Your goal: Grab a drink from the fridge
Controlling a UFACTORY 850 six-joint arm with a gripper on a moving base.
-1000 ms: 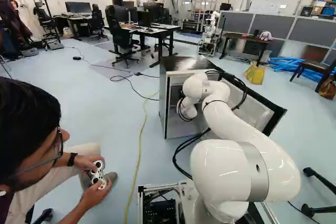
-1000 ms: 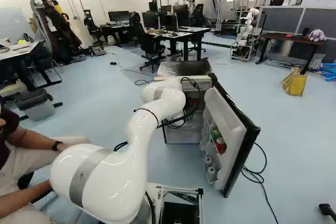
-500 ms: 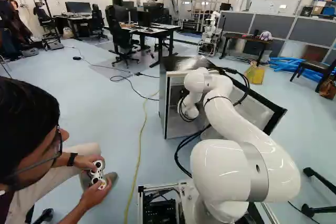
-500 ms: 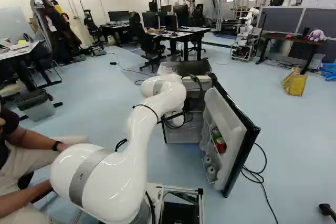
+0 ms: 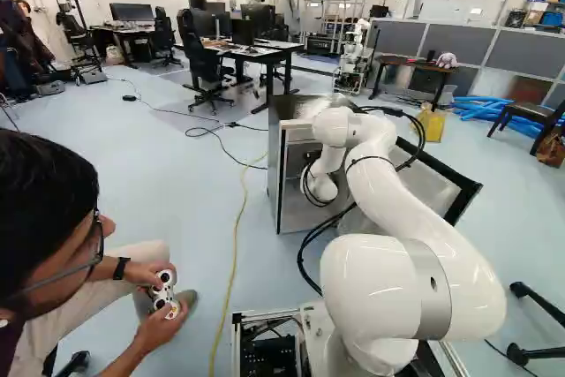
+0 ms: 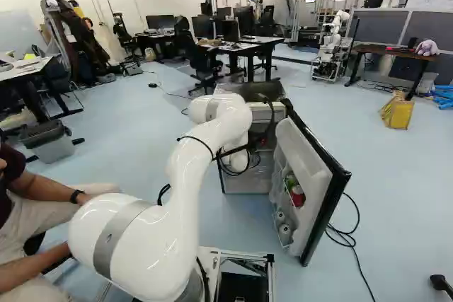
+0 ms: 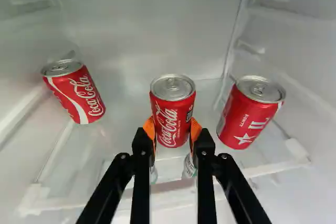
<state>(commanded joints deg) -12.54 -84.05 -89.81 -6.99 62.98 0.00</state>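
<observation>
In the left base view the black gripper (image 5: 311, 158) shows in part inside the open fridge (image 5: 274, 174), behind the white wrist. The wrist view has the gripper (image 7: 172, 134) shut on a red drink can (image 7: 172, 111), with an orange pad on each side of it. The can stands upright between the fingers; whether its base touches the glass shelf (image 7: 126, 153) cannot be told. A second red can (image 7: 76, 92) is on one side of the held can, and a third (image 7: 250, 112) is closer by on the other side.
The fridge door (image 6: 322, 196) stands wide open beside the arm, with red and green items (image 6: 296, 194) in its rack. Fridge walls close in around the gripper. A seated person (image 5: 53, 245) holds a controller beside the base. Another robot (image 6: 331, 46) stands far back.
My arm's elbow and wrist have shifted slightly to the right in the left base view. The base, fridge and door have stayed in place.
</observation>
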